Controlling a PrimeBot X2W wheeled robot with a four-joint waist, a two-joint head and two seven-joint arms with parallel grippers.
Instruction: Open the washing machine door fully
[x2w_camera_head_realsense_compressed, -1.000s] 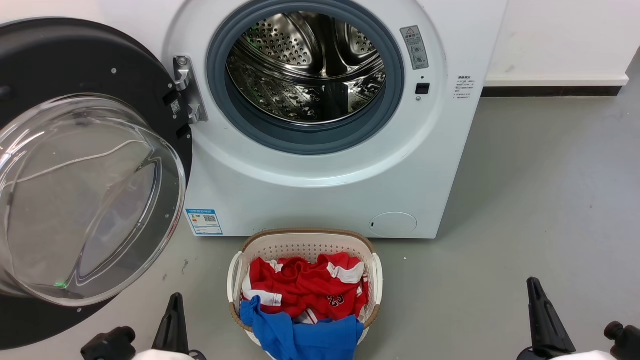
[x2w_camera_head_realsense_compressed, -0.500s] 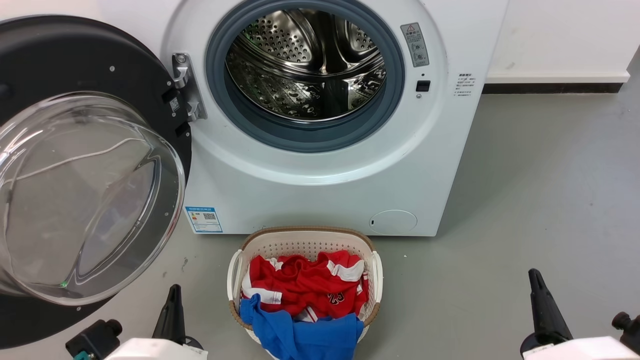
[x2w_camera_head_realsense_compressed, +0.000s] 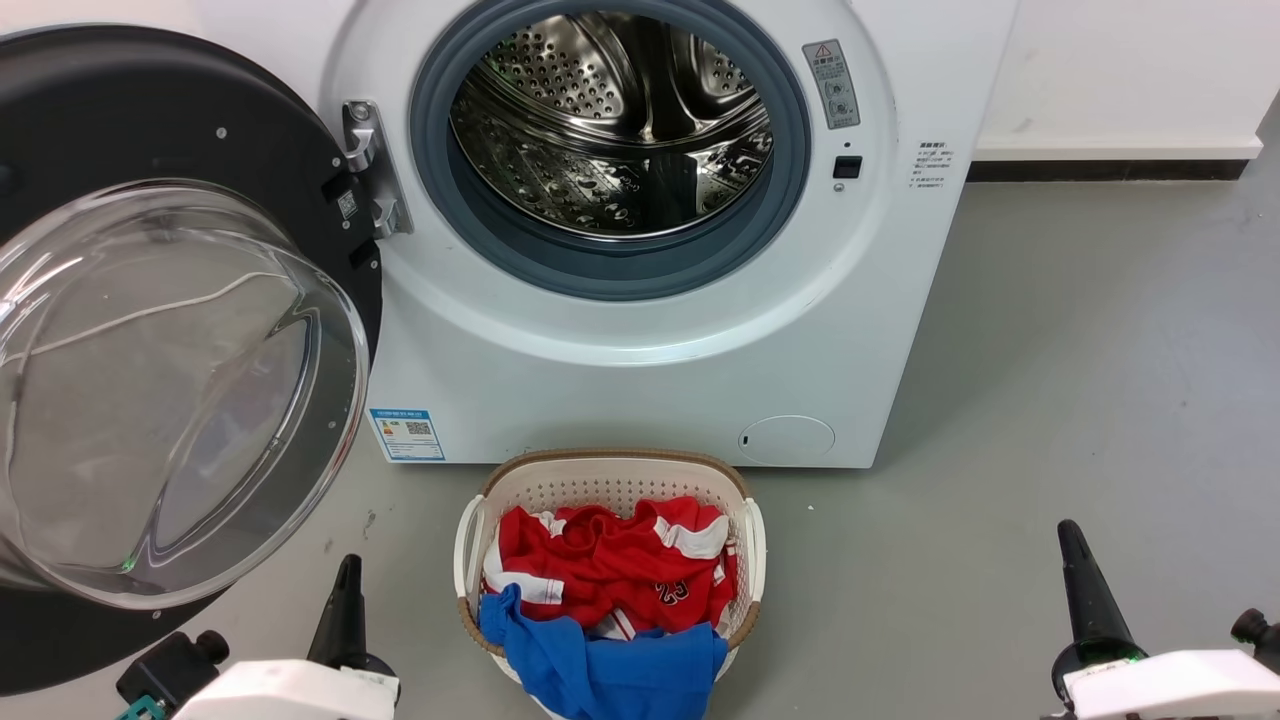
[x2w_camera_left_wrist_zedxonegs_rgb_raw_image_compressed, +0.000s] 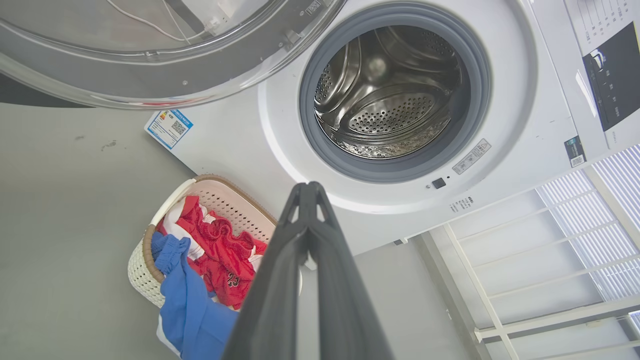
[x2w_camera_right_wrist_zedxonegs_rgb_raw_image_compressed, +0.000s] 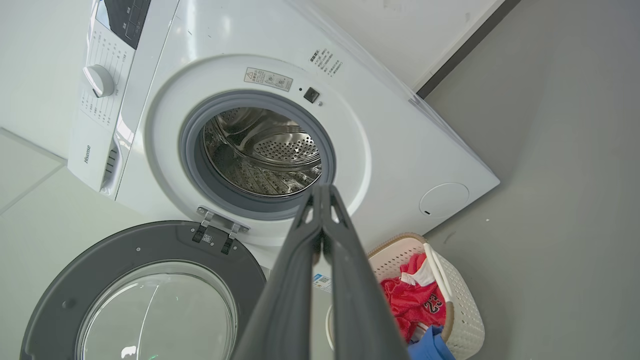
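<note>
The white washing machine (x2w_camera_head_realsense_compressed: 620, 390) (x2w_camera_left_wrist_zedxonegs_rgb_raw_image_compressed: 240, 145) (x2w_camera_right_wrist_zedxonegs_rgb_raw_image_compressed: 395, 145) stands ahead with its steel drum (x2w_camera_head_realsense_compressed: 610, 120) exposed. Its door (x2w_camera_head_realsense_compressed: 150, 130) (x2w_camera_right_wrist_zedxonegs_rgb_raw_image_compressed: 130, 250), a black disc with a clear glass bowl (x2w_camera_head_realsense_compressed: 170, 390) (x2w_camera_left_wrist_zedxonegs_rgb_raw_image_compressed: 150, 75), is swung wide open to the left on a metal hinge (x2w_camera_head_realsense_compressed: 372, 165). My left gripper (x2w_camera_head_realsense_compressed: 345, 585) (x2w_camera_left_wrist_zedxonegs_rgb_raw_image_compressed: 310, 187) sits low on the left, below the door, shut and empty, well apart from it. My right gripper (x2w_camera_head_realsense_compressed: 1070, 545) (x2w_camera_right_wrist_zedxonegs_rgb_raw_image_compressed: 322, 189) hangs low on the right over the floor, also shut and empty.
A white laundry basket (x2w_camera_head_realsense_compressed: 480, 520) (x2w_camera_left_wrist_zedxonegs_rgb_raw_image_compressed: 145, 265) (x2w_camera_right_wrist_zedxonegs_rgb_raw_image_compressed: 460, 305) with red and blue clothes stands on the grey floor (x2w_camera_head_realsense_compressed: 1080, 380) right in front of the machine, between my grippers. A white wall with a dark baseboard (x2w_camera_head_realsense_compressed: 1100, 170) runs at the right. A white frame (x2w_camera_left_wrist_zedxonegs_rgb_raw_image_compressed: 525, 250) stands beside the machine.
Both arms have come a little further up into the head view, white forearms now showing. The whole picture has shifted slightly upward, a camera move. The door has not moved.
</note>
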